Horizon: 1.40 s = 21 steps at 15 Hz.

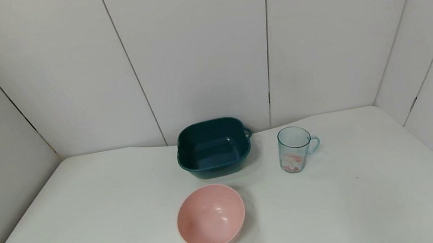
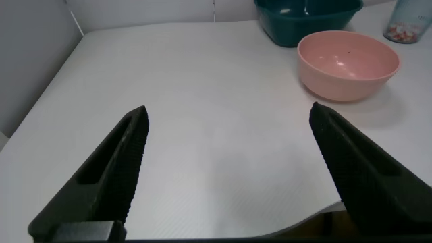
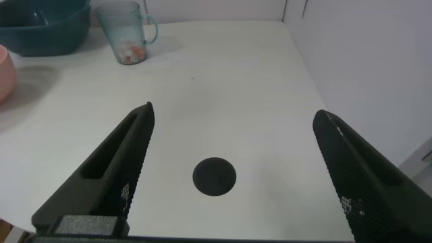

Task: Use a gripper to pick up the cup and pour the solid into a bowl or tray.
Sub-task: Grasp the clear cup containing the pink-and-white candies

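Progress entry: nothing of the task is done yet, as far as we can judge. Working left to right across the table (image 1: 86,229).

Left tool (image 2: 226,175): fingers spread wide, nothing between them, parked over the bare near-left part of the table, out of the head view. We expect it to stay idle.

Pink bowl (image 1: 210,216): at about 6 o'clock from the table centre, upright and empty in both the head and left wrist views. No pieces in it, so no pour has happened.

Teal tub (image 1: 214,148): at 12 o'clock from the bowl, against the back wall, apart from the bowl, also empty.

Cup (image 1: 294,149): at roughly 2 o'clock from the bowl, well apart from it, standing upright on the table, handle pointing right. The solid (image 1: 292,166) sits at its bottom, orange-red and white pieces.

Right tool (image 3: 233,169): fingers spread, holding nothing, over the near-right table above a dark round spot (image 3: 214,176), with the cup far off.

Remaining, in our estimate: reach, grasp the cup, lift, carry over the bowl, tip.
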Each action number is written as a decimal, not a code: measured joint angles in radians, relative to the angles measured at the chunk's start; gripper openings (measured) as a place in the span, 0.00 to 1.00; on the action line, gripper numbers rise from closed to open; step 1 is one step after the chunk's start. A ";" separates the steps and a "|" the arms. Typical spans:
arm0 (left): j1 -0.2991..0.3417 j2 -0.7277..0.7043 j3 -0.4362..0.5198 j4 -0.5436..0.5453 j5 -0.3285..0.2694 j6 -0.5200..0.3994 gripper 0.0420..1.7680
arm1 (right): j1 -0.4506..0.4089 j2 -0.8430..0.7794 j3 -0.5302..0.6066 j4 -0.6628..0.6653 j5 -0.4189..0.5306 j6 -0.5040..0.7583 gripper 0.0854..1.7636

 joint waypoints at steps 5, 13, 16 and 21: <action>0.000 0.000 0.000 0.000 0.000 0.000 0.97 | -0.005 0.000 0.000 0.000 -0.001 0.000 0.97; 0.000 0.000 0.000 0.000 -0.001 0.000 0.97 | 0.000 0.079 -0.164 0.027 -0.005 -0.010 0.97; 0.000 0.000 0.000 0.000 0.000 0.000 0.97 | 0.005 0.226 -0.240 0.015 0.010 -0.039 0.97; 0.000 0.000 0.000 0.000 0.000 0.000 0.97 | 0.010 0.571 -0.368 -0.064 0.118 -0.059 0.97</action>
